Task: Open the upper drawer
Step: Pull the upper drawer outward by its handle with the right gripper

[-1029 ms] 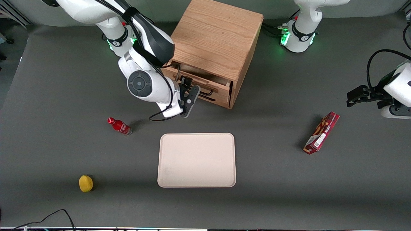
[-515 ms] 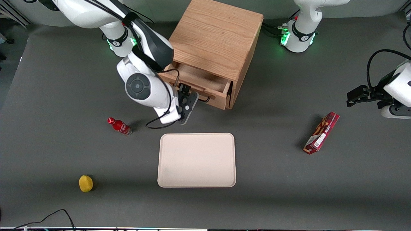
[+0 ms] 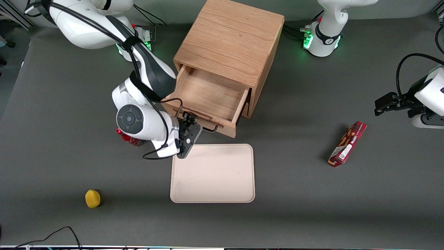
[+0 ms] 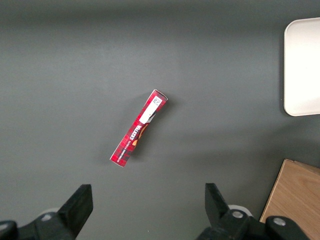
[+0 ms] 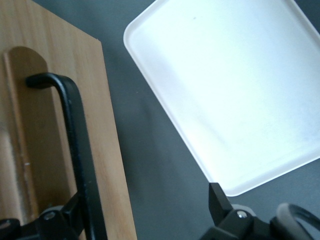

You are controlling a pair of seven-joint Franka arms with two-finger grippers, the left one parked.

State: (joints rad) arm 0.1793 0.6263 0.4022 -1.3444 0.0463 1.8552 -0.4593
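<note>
Upper drawer (image 3: 208, 95): standing well out of the oak cabinet (image 3: 232, 38), its inside open to the front view. Wide and shallow, light oak, with plain bare boards inside. Front panel on the side nearest the front camera, with a slim wooden lip across it and a black wire handle (image 3: 212, 130) standing off the wood. In the right wrist view, handle (image 5: 75, 130) seen as a dark bent bar along the oak panel, with one end turning in to a rounded wooden backing.

Claw (image 3: 188, 122) right at the drawer front, at the handle. Spread wide: one finger (image 5: 60, 222) against the handle bar, the other finger (image 5: 220, 202) well apart from it over the grey worktop (image 3: 312, 208). Not pinching the bar; hooked round it.

Pale tray (image 3: 212, 173) flat on the worktop, just in front of the drawer and nearer to the front camera. Small red bottle (image 3: 129, 139) beside the tray, partly hidden by the arm. Yellow lump (image 3: 92, 198) nearer to the camera, toward the working arm's end. Red box (image 3: 347, 144) lying flat toward the parked arm's end.
</note>
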